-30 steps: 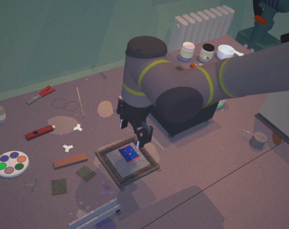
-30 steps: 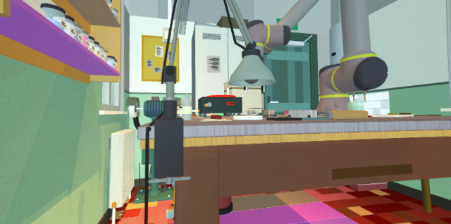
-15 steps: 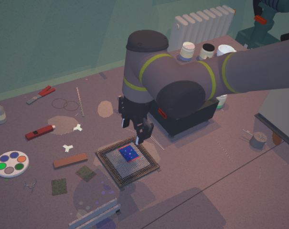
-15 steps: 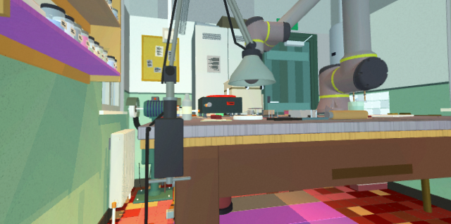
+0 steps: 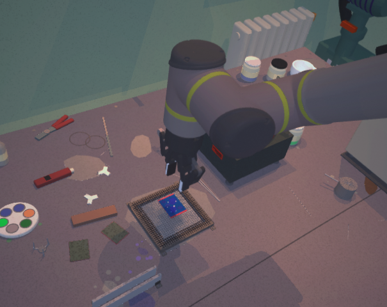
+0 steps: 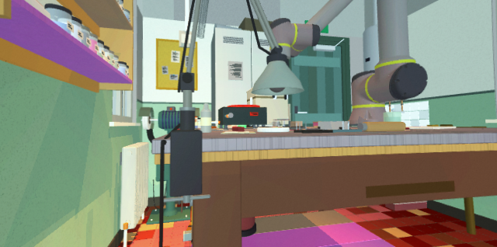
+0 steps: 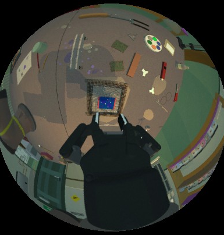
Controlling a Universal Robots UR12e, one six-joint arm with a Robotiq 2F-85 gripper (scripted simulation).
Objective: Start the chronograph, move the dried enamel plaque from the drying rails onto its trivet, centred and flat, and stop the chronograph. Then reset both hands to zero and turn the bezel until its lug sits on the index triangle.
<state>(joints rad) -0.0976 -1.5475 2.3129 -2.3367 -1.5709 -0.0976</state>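
The blue enamel plaque with its red edge lies flat on the wire-mesh trivet, near the middle of the mesh. My gripper hangs above the trivet's far edge, clear of the plaque, open and empty, as the wrist camera also shows. The drying rails lie empty near the table's front edge. A dark box that may be the chronograph sits behind the arm; its face is hidden by my elbow.
Behind the work stand jars and a radiator. Left of the trivet lie a brown bar, two green pads, a paint palette, a red lighter and red pliers.
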